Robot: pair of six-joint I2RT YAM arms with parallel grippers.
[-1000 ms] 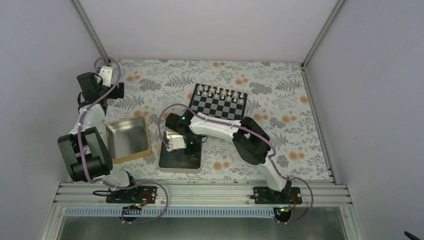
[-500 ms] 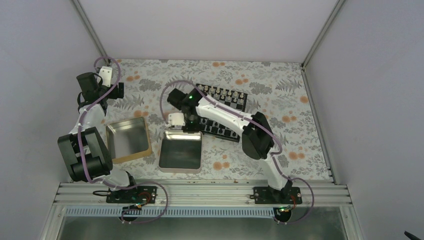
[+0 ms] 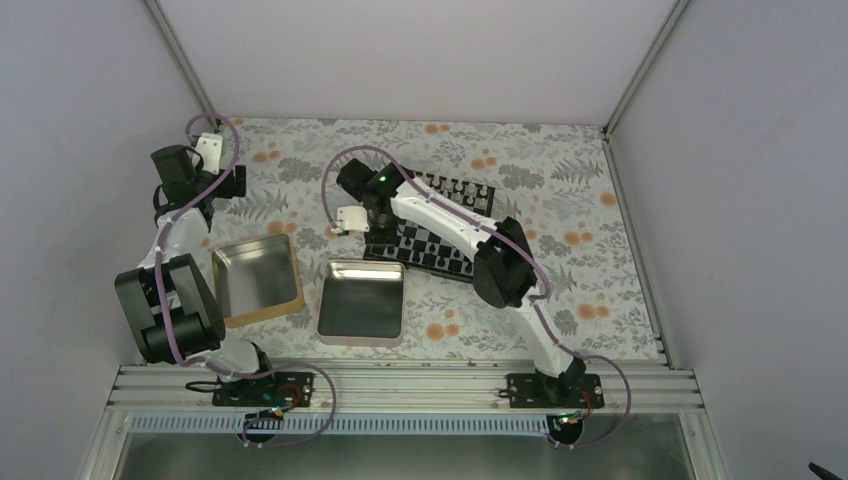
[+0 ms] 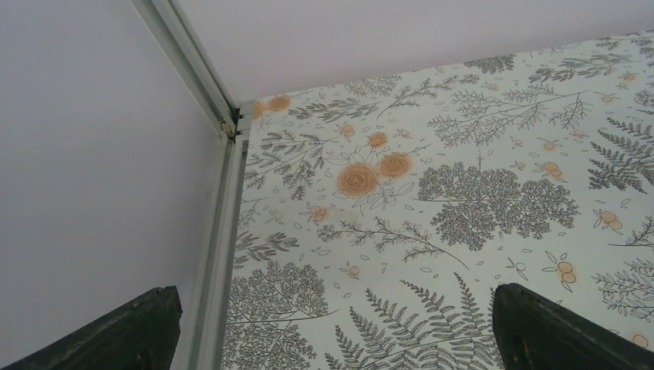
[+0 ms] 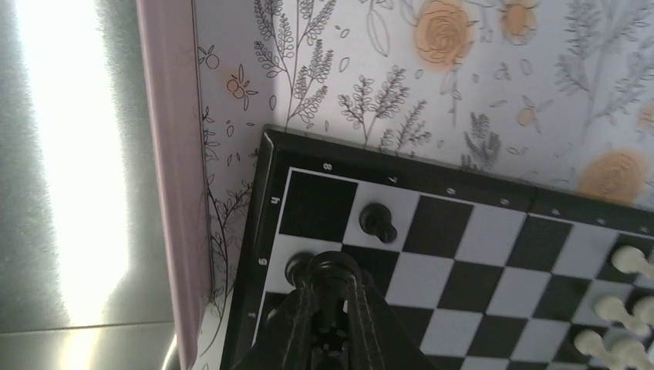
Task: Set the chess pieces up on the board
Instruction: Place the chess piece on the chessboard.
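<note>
The board (image 5: 478,247) lies under my right gripper (image 5: 330,285), which is shut on a black chess piece (image 5: 333,268) held just above the board's corner squares. A black pawn (image 5: 378,222) stands on a light square, and another black piece (image 5: 296,267) stands right beside the held one. From above, the right gripper (image 3: 380,240) hangs over the left end of the board (image 3: 430,243). At the far left, my left gripper (image 3: 238,180) is away from the board. Its fingers (image 4: 540,327) stand wide apart over bare tablecloth, so the left gripper (image 4: 332,331) is open.
Pale pieces (image 5: 625,308) line the board's far side. A silver tin (image 3: 360,300) sits just before the board, its wall (image 5: 166,154) close to the board's edge. A gold-rimmed tin (image 3: 257,280) lies left of it. Cell walls and a corner post (image 4: 224,123) bound the table.
My right arm has lifted out of the silver tin and swung back to the board's left end, carrying the black piece. The left arm has not moved.
</note>
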